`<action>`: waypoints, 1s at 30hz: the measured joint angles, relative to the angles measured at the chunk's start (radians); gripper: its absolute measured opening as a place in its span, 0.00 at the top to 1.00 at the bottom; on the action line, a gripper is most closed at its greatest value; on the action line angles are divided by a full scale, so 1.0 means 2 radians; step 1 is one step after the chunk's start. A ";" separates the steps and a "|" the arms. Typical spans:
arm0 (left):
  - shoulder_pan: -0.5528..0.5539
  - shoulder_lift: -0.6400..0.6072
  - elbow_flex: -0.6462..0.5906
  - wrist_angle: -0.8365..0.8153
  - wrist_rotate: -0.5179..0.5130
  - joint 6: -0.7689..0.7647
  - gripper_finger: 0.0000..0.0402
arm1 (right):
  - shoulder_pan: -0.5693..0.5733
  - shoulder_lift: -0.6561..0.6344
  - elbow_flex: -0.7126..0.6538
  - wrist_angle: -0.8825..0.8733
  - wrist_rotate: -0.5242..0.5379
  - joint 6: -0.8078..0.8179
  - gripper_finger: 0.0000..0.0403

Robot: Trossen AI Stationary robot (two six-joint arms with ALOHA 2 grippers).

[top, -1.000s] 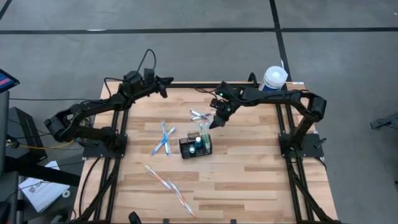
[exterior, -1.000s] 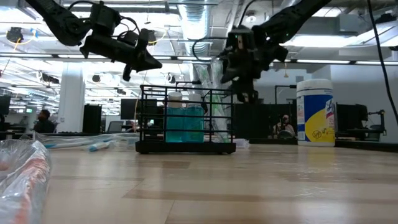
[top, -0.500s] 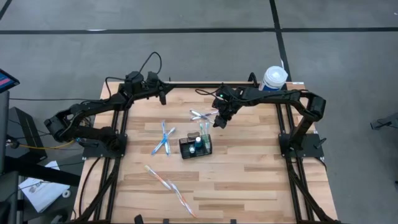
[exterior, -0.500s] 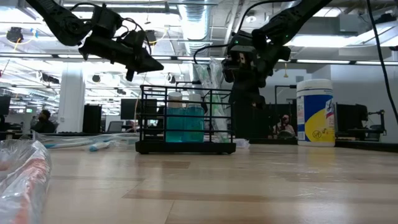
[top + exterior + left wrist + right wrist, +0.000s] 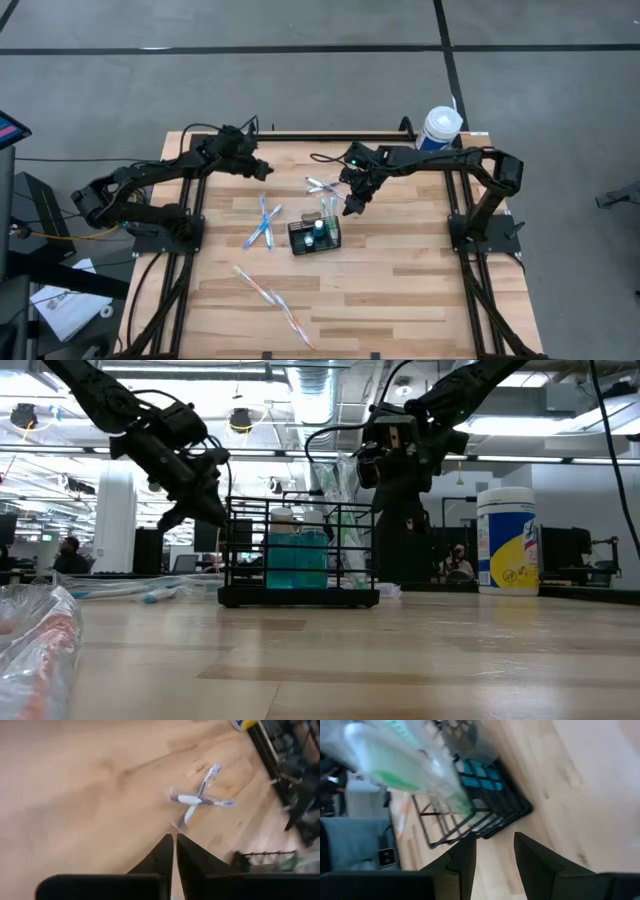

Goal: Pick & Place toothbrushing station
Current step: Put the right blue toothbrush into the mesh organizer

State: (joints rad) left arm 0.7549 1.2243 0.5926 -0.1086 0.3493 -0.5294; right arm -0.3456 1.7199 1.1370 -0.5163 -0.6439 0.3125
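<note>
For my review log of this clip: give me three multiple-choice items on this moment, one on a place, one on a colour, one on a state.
1. Where does the wipes tub stand?
A. far right corner of the table
B. near left corner
C. inside the basket

2. What colour is the wire-mesh basket?
A. white
B. black
C. red

3. How are the left gripper fingers?
A. wide open
B. shut, holding nothing
C. shut on a toothbrush

Key: 1 A, high view shows it there; 2 B, its dark wires; 3 B, fingers together, nothing between them.

Mesh basket (image 5: 314, 236) mid-table; wipes tub (image 5: 440, 127) at far right corner.
</note>
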 joint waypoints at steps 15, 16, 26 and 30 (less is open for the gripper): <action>-0.051 0.000 0.000 -0.137 -0.043 -0.168 0.60 | 0.008 0.000 0.000 0.020 -0.024 -0.054 0.69; -0.051 0.000 0.000 -0.137 -0.044 -0.173 0.59 | 0.007 0.000 0.000 0.019 -0.030 -0.060 0.69; -0.051 0.028 0.000 -0.164 -0.053 -0.198 0.56 | -0.009 0.000 0.000 0.023 -0.067 -0.096 0.68; -0.051 0.060 0.000 -0.160 -0.053 -0.211 0.56 | -0.011 0.000 0.000 0.036 -0.074 -0.096 0.68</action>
State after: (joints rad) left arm 0.6525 1.3437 0.5930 -0.4278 0.2441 -0.9513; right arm -0.3679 1.7191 1.1374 -0.4442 -0.7916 0.1203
